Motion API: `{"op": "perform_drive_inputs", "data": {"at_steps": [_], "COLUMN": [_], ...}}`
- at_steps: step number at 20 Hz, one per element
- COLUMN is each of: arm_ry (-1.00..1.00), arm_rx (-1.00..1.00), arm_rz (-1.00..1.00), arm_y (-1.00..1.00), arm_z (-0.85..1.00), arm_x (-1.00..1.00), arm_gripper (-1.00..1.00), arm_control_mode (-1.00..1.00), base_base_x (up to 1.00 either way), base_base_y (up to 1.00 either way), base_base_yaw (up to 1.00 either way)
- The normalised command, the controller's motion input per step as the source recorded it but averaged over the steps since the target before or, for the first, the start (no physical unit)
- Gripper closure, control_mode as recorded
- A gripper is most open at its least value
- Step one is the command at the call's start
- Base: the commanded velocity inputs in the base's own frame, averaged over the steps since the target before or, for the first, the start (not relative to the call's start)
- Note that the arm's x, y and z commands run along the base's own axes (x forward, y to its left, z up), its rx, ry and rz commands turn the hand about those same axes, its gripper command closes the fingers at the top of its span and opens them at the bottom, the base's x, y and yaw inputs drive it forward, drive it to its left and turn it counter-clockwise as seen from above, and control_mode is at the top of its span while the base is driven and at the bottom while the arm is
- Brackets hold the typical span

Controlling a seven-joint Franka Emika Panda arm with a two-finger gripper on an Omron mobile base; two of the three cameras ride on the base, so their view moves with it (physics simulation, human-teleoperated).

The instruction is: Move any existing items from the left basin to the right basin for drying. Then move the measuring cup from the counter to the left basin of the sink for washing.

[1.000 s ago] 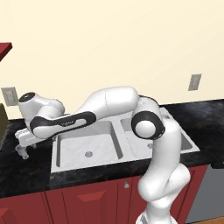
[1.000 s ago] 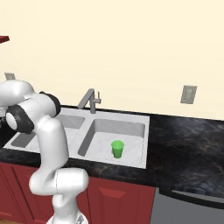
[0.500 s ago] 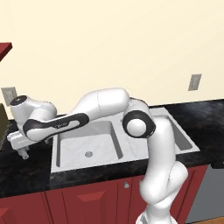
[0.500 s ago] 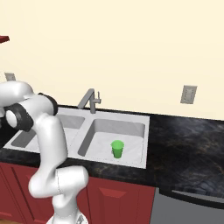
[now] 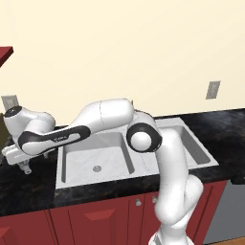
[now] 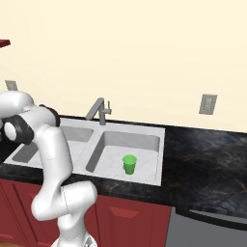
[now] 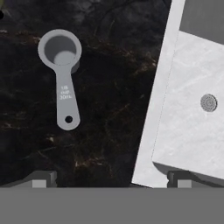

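The measuring cup (image 7: 61, 54), small and grey with a flat straight handle, lies on the black speckled counter (image 7: 105, 113) left of the sink. My gripper (image 7: 109, 181) hangs above the counter between the cup and the sink's rim; it is open and holds nothing. From the left base view the gripper (image 5: 22, 164) sits over the counter beside the left basin (image 5: 95, 155). A strip of that left basin (image 7: 192, 122) with its round drain appears in the hand view. The green tumbler (image 6: 129, 164) stands upright in the right basin (image 6: 144, 144).
A grey angular faucet (image 6: 99, 111) rises behind the sink's divider. My white arm stretches across the sink (image 5: 72, 179) in the left base view and covers part of the right basin. More black counter (image 6: 207, 164) runs to the right, over a grey dishwasher.
The arm's forearm and hand have swung a little further left over the counter. The jaws have stayed wide apart and the green tumbler has not moved.
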Motion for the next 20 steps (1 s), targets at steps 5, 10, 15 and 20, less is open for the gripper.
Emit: {"op": "perform_drive_inputs", "data": {"at_steps": [5,10,15,20], "arm_ry": [0.00,0.00,0.00,0.00], "arm_rx": [0.00,0.00,0.00,0.01], "arm_rz": [0.00,0.00,0.00,0.00], "arm_y": [0.13,0.11,0.11,0.10], "arm_z": [-0.24,-0.18,-0.14,-0.14], "arm_x": [0.17,0.13,0.13,0.14], "arm_gripper": [-1.00,-1.00,-1.00,-1.00], "arm_control_mode": [-1.00,-1.00,-1.00,-1.00], "base_base_x": [0.00,0.00,0.00,0.00], "base_base_y": [0.00,0.00,0.00,0.00], "base_base_yaw": [0.00,0.00,0.00,0.00]}}
